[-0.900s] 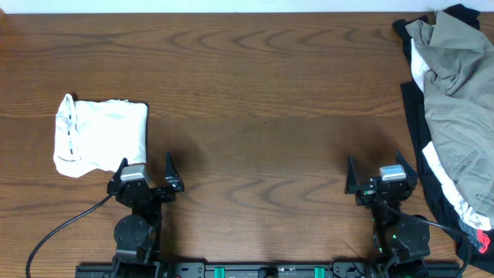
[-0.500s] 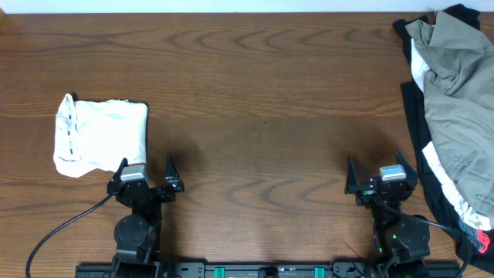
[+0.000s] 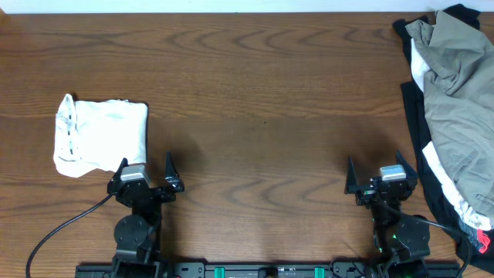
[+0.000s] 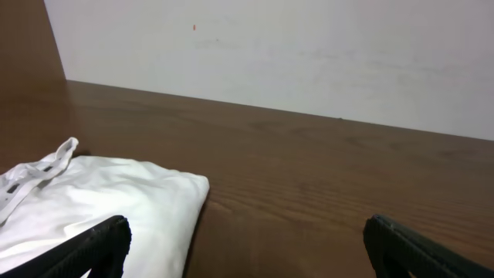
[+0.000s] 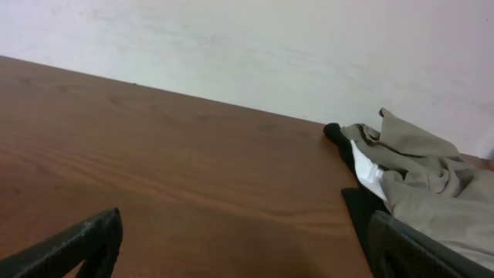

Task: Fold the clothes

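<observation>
A pile of clothes lies at the table's right edge: a khaki garment point(image 3: 455, 93) on top, over white cloth point(image 3: 432, 166) and black cloth point(image 3: 413, 116). It also shows in the right wrist view point(image 5: 432, 181). A folded white garment point(image 3: 100, 135) lies at the left, and in the left wrist view point(image 4: 93, 205). My left gripper point(image 3: 147, 166) is open and empty just below and right of the folded white garment. My right gripper point(image 3: 380, 171) is open and empty just left of the pile.
The brown wooden table point(image 3: 262, 100) stretches between the folded garment and the pile. A pale wall point(image 4: 309, 54) stands behind the far edge. Both arm bases sit at the front edge.
</observation>
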Available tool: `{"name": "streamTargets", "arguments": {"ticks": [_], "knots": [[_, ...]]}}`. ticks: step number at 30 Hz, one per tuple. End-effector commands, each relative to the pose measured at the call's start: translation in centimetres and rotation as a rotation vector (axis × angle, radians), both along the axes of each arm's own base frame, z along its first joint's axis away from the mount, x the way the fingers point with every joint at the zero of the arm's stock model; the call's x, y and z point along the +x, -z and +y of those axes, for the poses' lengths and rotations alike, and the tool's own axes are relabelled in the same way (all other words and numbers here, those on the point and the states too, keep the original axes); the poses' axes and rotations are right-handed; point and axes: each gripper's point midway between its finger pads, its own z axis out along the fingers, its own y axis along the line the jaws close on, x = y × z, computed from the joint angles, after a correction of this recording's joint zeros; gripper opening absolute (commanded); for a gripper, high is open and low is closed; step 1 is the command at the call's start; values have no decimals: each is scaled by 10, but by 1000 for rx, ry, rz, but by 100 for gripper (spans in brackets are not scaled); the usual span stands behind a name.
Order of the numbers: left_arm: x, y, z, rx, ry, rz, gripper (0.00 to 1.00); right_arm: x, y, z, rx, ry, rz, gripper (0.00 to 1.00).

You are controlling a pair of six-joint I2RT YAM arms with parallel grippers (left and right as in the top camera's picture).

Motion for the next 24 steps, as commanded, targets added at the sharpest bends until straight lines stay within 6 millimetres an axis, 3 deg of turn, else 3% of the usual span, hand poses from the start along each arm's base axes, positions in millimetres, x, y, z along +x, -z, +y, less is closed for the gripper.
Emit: {"name": "streamTargets", "arguments": {"ticks": [1,24], "knots": [[-1,16,6,15,-31,46,98,0,1,-2,-14,7,0,99],[-1,16,6,-1,-32,44,98,-1,0,4,38,-28,4,99]]}}
